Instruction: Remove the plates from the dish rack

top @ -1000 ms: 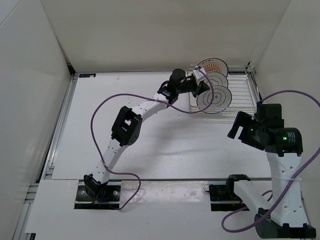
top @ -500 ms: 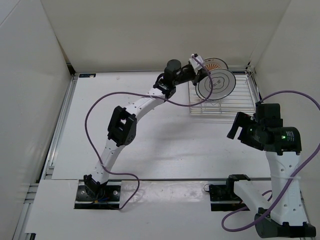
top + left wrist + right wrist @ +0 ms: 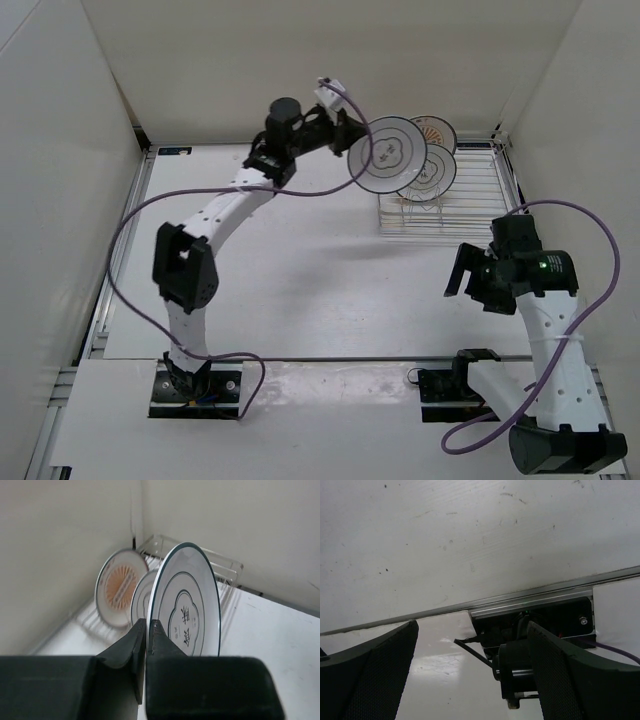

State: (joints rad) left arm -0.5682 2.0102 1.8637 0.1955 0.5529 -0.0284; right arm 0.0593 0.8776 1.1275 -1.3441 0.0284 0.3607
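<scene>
Holding one plate (image 3: pixel 392 152) by its rim, the left jaws are shut tight on it, one jaw on each face. This plate has a dark wavy line and dark marks in the middle. It stands on edge, up in the air, at the left end of the rack (image 3: pixel 475 200).

In the wrist view it hides part of the nearer of the two plates behind it. The orange plate (image 3: pixel 438 128) stands in the rack at the back, near the wall (image 3: pixel 300 60). The other dark-lined plate (image 3: pixel 430 175) stands just in front of it, in the rack too. A purple cable (image 3: pixel 310 193) from the left arm curls past the held plate's left edge.

The right jaws are wide open and hold nothing. They hang over the bench (image 3: pixel 330 270) on the near side of the rack, not touching it. Their wrist view shows the bench's near edge and a dark arm base (image 3: pixel 535 630).
</scene>
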